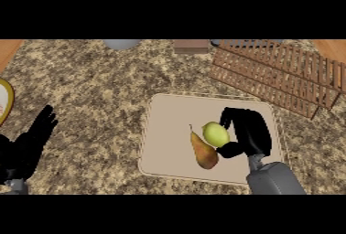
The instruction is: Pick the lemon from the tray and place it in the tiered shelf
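The right hand (248, 130) curls round the lemon (215, 134) on the tray (169, 137). The shelf (283, 75) waits up past it. The left hand (30, 141) rests open, far away.

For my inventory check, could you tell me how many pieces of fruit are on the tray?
2: a lemon at the tray's middle, with the right hand curled round it, and a pear touching its left side. The hand might hide more.

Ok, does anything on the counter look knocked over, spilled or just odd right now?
Nothing stands out. The tray lies flat on the counter, the pear and lemon rest on it side by side, and the right hand curls around the lemon. The wooden shelf looks intact. The left hand rests open at the left edge.
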Action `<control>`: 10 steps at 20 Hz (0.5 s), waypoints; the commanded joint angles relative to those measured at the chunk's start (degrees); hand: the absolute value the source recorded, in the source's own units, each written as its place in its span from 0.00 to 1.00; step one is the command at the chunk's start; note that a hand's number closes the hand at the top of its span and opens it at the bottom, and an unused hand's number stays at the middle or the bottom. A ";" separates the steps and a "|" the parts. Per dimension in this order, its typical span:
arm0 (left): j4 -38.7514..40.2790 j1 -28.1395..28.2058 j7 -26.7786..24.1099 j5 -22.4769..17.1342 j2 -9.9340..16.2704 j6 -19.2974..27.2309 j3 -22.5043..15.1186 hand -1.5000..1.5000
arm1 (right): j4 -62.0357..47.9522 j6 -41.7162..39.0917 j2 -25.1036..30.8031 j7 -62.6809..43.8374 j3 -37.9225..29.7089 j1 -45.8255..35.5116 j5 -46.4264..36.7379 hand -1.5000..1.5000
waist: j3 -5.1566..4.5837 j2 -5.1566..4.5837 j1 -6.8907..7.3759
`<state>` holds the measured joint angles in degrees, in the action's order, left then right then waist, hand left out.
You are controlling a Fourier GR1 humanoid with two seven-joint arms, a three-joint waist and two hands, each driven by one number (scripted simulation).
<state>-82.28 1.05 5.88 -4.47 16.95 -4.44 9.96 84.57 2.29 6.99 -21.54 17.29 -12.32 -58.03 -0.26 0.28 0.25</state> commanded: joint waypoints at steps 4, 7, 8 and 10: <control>-1.50 0.85 0.31 0.33 -0.71 0.33 0.08 0.50 | 5.85 -17.47 -1.85 -19.35 -0.44 -11.70 -6.40 1.00 | 0.21 -0.07 -0.04; -0.45 -0.06 1.08 -0.35 0.07 -1.16 1.03 0.50 | 13.44 -20.79 -2.38 -20.89 -0.72 -10.89 -5.97 1.00 | 0.24 -0.11 -0.35; -1.81 1.28 0.63 -0.27 0.80 -1.13 1.79 0.50 | 14.60 -22.19 -4.14 -23.40 -1.26 -12.47 -5.63 1.00 | 0.24 -0.09 -0.22; -2.16 -0.47 2.89 2.58 -1.78 2.67 -0.75 0.50 | 22.60 -27.04 -3.10 -25.55 -3.99 -13.06 -2.76 1.00 | 0.25 0.08 -0.77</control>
<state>-82.27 0.82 6.28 -3.33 16.23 -3.86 10.16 97.42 -18.19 4.45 -41.94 15.29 -23.99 -62.41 -0.05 0.20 -0.16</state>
